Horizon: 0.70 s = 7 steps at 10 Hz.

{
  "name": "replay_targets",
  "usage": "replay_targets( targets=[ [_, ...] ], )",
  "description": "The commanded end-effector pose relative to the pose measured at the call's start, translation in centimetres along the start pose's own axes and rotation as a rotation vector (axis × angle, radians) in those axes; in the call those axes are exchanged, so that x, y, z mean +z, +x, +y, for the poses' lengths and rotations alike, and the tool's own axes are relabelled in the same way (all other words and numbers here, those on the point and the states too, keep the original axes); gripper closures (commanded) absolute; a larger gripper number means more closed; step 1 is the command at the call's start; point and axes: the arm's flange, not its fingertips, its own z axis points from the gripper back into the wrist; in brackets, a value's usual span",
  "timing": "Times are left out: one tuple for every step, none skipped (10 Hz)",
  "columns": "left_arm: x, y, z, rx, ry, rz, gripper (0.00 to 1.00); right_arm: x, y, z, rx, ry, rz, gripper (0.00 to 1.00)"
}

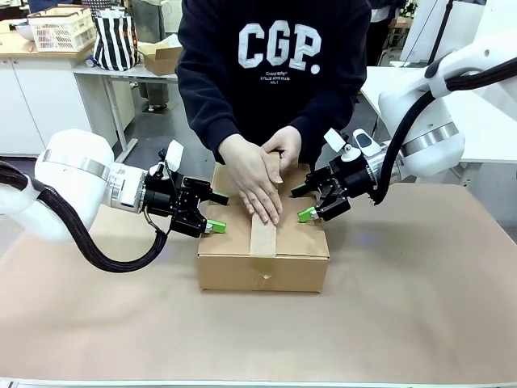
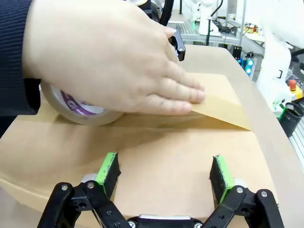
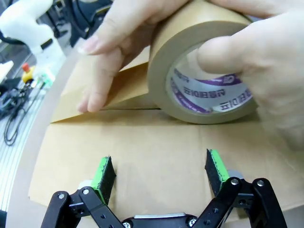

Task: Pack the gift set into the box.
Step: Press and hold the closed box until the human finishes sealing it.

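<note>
At the left side of the box [image 1: 275,242], which sits shut mid-worktop [image 1: 420,307], the left gripper [image 1: 212,212] hovers with its jaws spread wide and empty. Over the lid, the person's hands [image 1: 258,178] press a strip of brown tape [image 1: 262,230] and hold a tape roll [image 3: 204,71]. At the right side the right gripper [image 1: 302,202] waits, jaws likewise wide and empty.

front: fixed, faces person across table | wrists: close, opposite sides, share box [image 1: 263,242] top
</note>
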Motion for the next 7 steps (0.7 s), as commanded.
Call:
replay_targets(
  targets=[
    [-0.03,-0.3,-0.22,0.0,-0.001,0.003,0.0,-0.16,-0.55,0.06,-0.009,-0.001,0.01,0.0],
    [-0.03,-0.3,-0.22,0.0,-0.001,0.003,0.0,-0.16,-0.55,0.06,-0.009,-0.001,0.01,0.0],
    [-0.03,-0.3,-0.22,0.0,-0.001,0.003,0.0,-0.16,-0.55,0.06,-0.009,-0.001,0.01,0.0],
    [-0.03,-0.3,-0.22,0.0,-0.001,0.003,0.0,-0.16,-0.55,0.06,-0.009,-0.001,0.01,0.0],
    [-0.03,-0.3,-0.22,0.0,-0.001,0.003,0.0,-0.16,-0.55,0.06,-0.009,-0.001,0.01,0.0],
    [-0.03,-0.3,-0.22,0.0,-0.001,0.003,0.0,-0.16,-0.55,0.06,-0.009,-0.001,0.01,0.0],
    [-0.03,-0.3,-0.22,0.0,-0.001,0.003,0.0,-0.16,-0.55,0.06,-0.009,-0.001,0.01,0.0]
  ],
)
